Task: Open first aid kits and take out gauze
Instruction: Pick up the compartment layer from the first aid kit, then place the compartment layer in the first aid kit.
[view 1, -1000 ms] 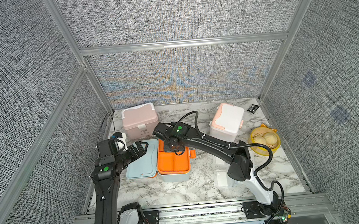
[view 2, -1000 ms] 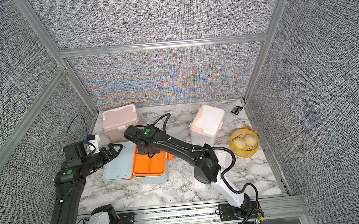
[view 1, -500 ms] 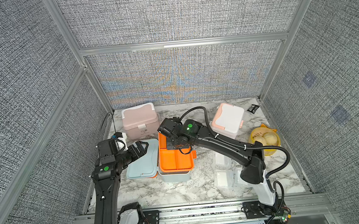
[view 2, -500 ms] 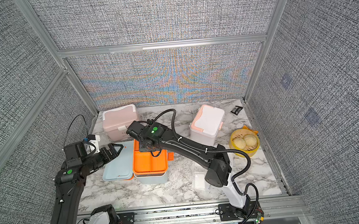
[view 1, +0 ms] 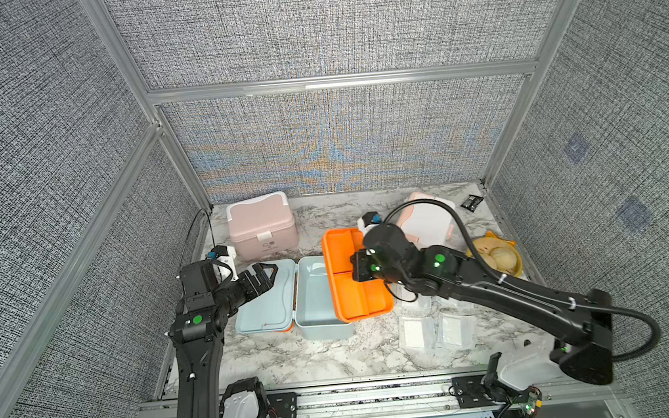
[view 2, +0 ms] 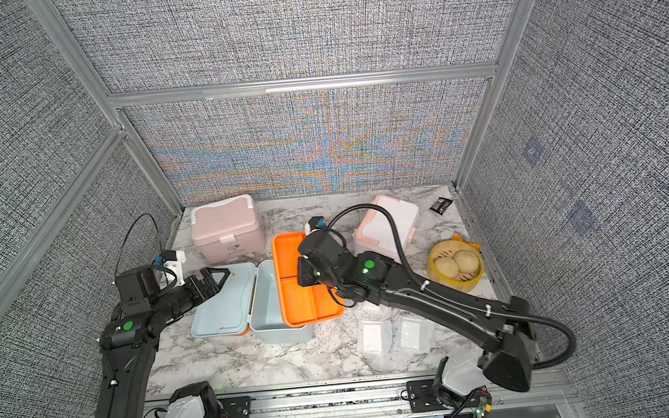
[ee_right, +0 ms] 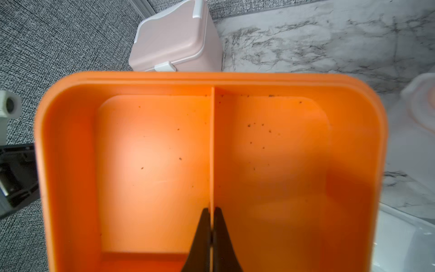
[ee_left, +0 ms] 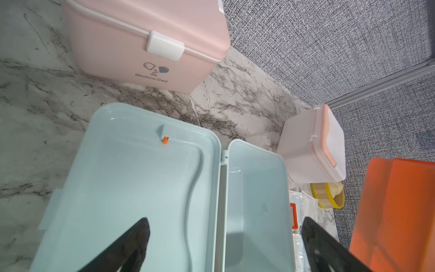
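Observation:
The pale blue first aid kit [view 1: 314, 298] lies open, its lid [view 1: 264, 303] folded flat to the left. My right gripper [ee_right: 213, 212] is shut on the middle divider of the kit's empty orange tray [view 1: 363, 302], holding it tilted over the kit's right rim. My left gripper [view 1: 266, 270] hangs open over the lid, nothing between its fingers [ee_left: 138, 235]. Two gauze packets [view 1: 418, 332] [view 1: 457, 329] lie on the marble in front of the right arm. The pink kit [view 1: 262, 224] and white-and-peach kit [view 1: 428, 218] stand latched at the back.
A yellow basket [view 1: 514, 273] with buns sits at the right edge. A small black wrapper [view 1: 472, 201] lies in the back right corner. Grey fabric walls close the table on three sides. More clear plastic packets lie partly under the right arm [view 1: 497, 291].
My right gripper has carried the orange tray up and to the right, off the blue kit's base, which now shows empty. The left arm has stayed still.

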`<state>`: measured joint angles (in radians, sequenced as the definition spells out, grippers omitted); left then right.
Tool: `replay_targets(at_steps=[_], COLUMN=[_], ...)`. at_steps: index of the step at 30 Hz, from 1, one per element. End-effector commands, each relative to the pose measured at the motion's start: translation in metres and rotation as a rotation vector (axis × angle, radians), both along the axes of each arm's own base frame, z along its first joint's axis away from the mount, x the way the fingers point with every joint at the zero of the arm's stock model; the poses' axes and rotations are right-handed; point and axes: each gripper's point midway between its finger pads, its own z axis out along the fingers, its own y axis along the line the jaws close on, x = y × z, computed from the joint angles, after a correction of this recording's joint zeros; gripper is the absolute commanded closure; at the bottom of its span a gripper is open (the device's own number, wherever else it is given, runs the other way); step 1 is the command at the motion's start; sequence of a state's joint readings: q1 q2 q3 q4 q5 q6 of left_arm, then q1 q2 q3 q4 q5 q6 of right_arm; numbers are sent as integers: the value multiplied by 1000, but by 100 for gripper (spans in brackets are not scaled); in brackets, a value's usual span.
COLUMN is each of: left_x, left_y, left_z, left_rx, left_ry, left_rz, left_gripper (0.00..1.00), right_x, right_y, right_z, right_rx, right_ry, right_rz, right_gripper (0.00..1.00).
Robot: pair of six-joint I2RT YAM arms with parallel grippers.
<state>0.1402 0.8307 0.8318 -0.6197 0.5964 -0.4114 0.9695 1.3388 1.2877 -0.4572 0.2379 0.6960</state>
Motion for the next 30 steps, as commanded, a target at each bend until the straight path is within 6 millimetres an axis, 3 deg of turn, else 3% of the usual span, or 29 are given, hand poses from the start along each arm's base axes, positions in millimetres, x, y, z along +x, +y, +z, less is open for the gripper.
replay_targets(at_steps=[1, 10, 15, 21, 26, 30], left_x=[1, -21, -30, -29, -20, -9], left_y=[-7, -32, -32, -30, -21, -13], left_z=[14, 64, 79, 77, 60, 39], left_rx=[-18, -120, -103, -91, -56, -32], left_ry=[-72, -315, -391, -388, -318, -214], left_rz=[-44, -161, -162, -148, -97, -62], left_gripper=[0, 0, 0, 0, 0, 0], right_x=[-1, -42, -56, -51, -34, -16], right_y=[-14, -127, -156, -146, -117, -82], right_z=[39, 22, 14, 17, 20, 17], right_rx=[165, 322, 351, 362, 390, 404], right_ry=[-172, -279, -306, -281, -210, -113], right_rz=[40, -49, -104, -81, -39, 15], right_gripper=[100, 100, 100, 100, 100, 100])
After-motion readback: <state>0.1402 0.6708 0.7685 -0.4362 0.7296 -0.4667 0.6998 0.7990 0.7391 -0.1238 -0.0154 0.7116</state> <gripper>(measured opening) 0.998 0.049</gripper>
